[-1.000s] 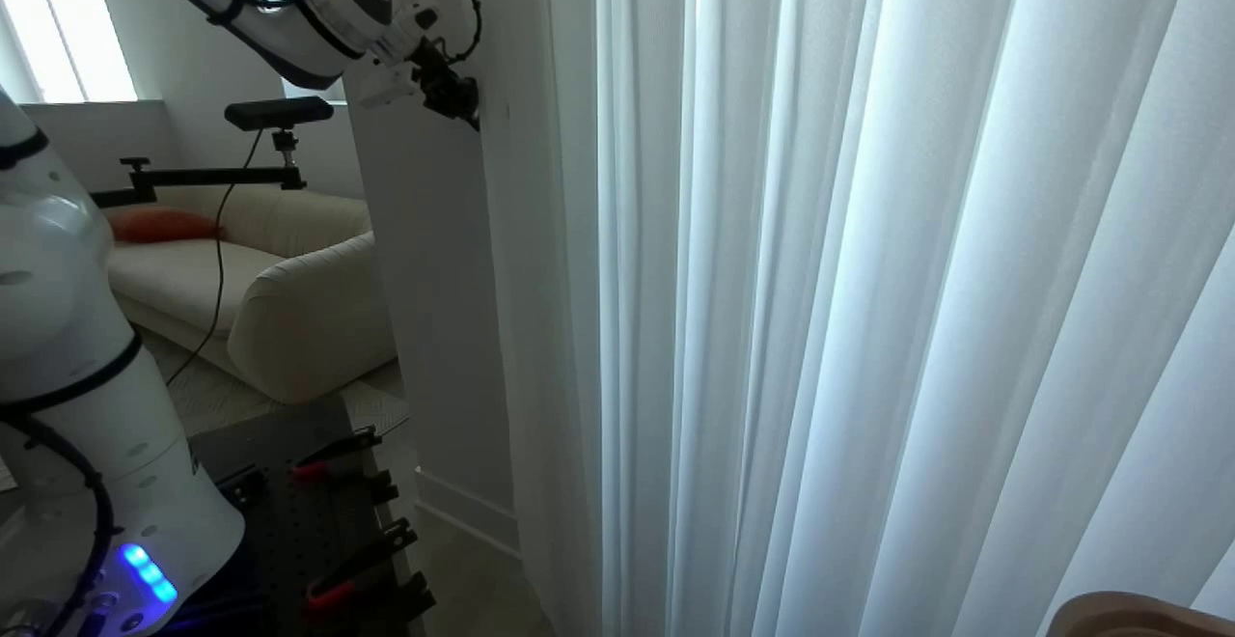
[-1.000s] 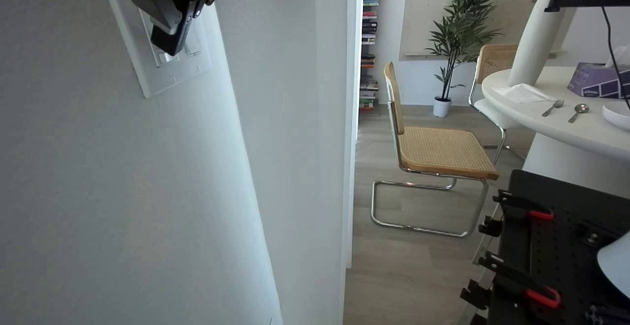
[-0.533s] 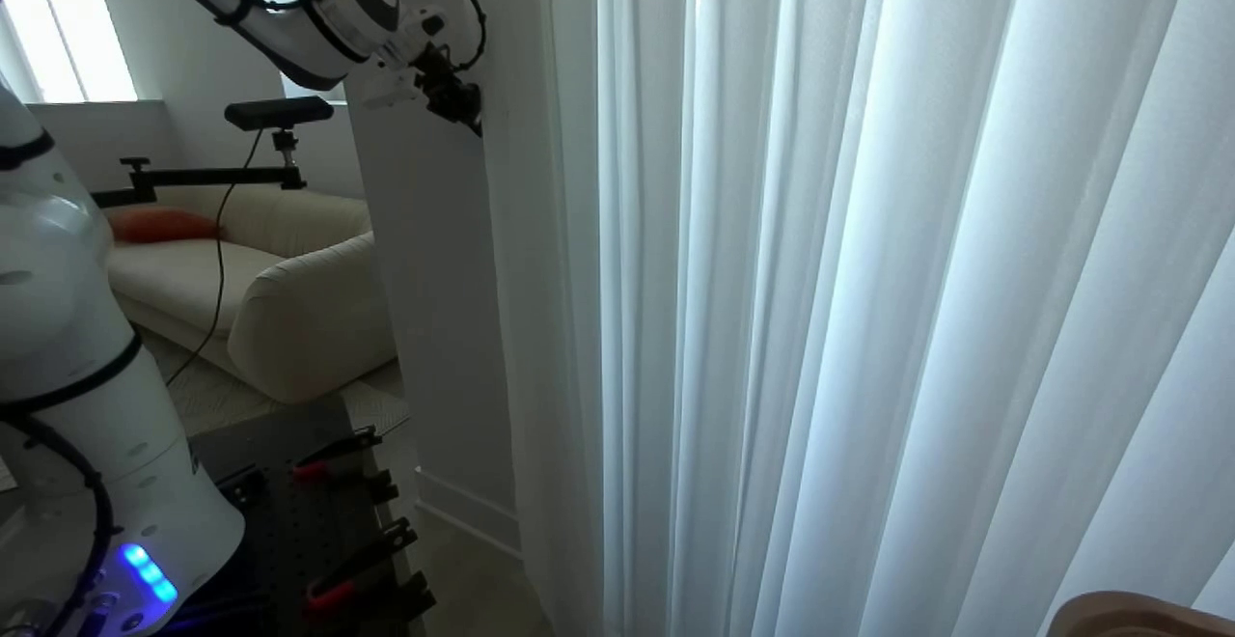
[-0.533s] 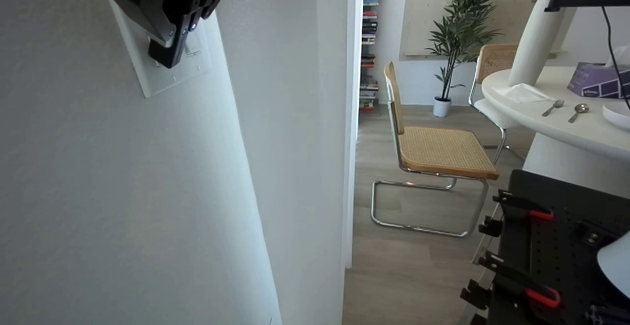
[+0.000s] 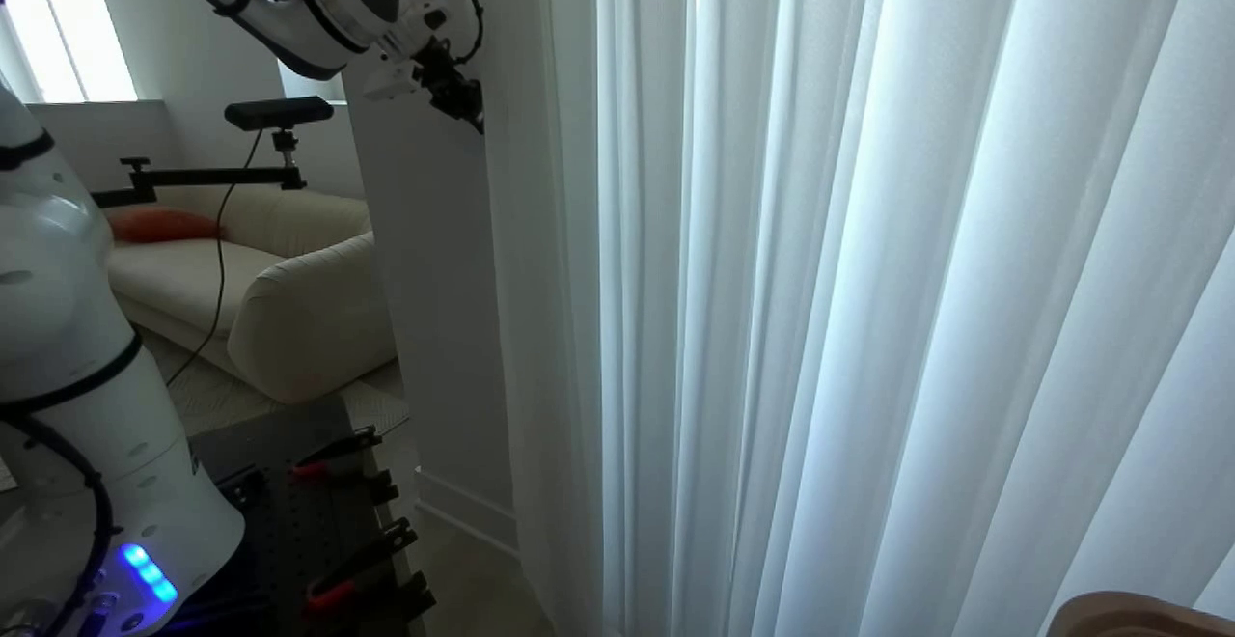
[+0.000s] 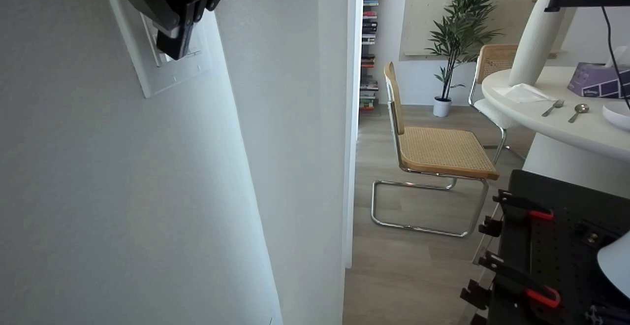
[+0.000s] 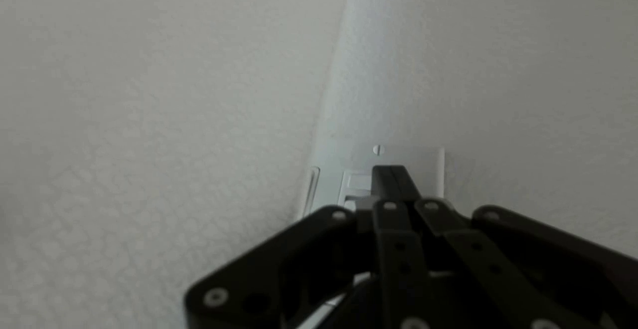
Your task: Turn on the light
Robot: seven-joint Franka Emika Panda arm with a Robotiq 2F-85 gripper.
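The clenched claw (image 7: 395, 182) is at the switch (image 7: 359, 181), touch unclear; a fork (image 6: 552, 108) lies near the edge of the white table.

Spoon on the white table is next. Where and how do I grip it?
The middle of the handle, I'd say, from above with the jaws either side: the spoon lies flat on the table, and its handle is its slimmest part.

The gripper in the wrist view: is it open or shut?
The gripper is shut: its two fingertips lie together, with no gap visible.
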